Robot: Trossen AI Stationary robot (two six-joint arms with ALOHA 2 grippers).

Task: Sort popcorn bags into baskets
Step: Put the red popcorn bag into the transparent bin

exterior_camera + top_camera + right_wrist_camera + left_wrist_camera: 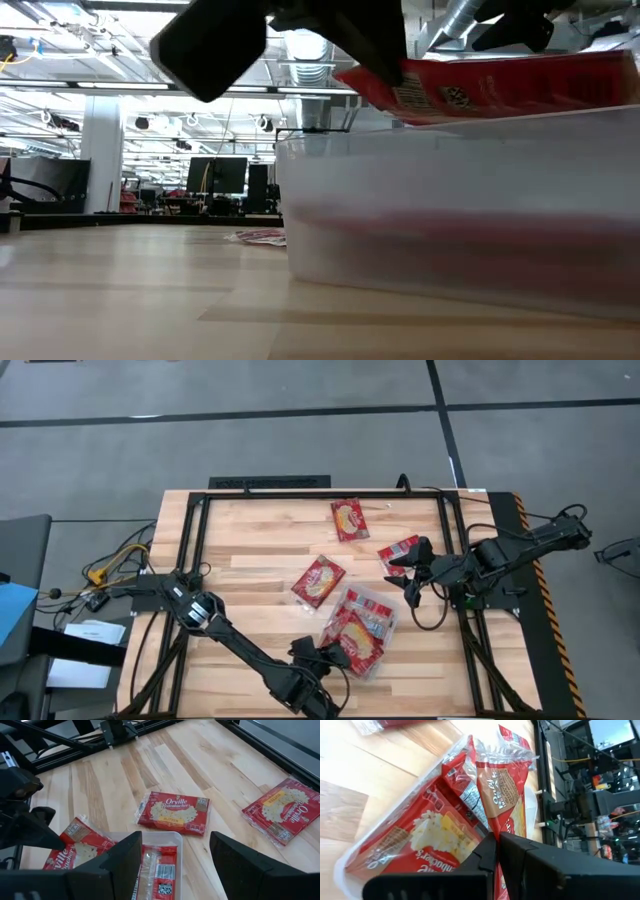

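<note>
The clear tray (pixel 390 622) stands right of the table's middle, near its front edge, with several red popcorn bags (pixel 427 832) lying flat in it. My left gripper (pixel 497 845) hangs over the tray's near end, shut on one more bag (pixel 502 785). Three bags lie flat on the wood: one toward the far edge (pixel 350 518), one at the middle (pixel 318 580), one to the right (pixel 400 550). My right gripper (pixel 175 865) is open, hovering beside that right bag and facing the tray (pixel 170 836). My left gripper pinches the bag between its two fingers near the middle of one long side, coming from the table's near side and slanting down. The bag stretches away from the fingers over the tray, near level above the rim (pixel 500 80). Whether it touches the rim, I cannot tell.
A black metal frame (pixel 200 500) runs around the tabletop. Cables and a grey box lie off the table's left side (pixel 100 570). Bare wood (pixel 250 540) spreads over the table's left half and between the loose bags.
</note>
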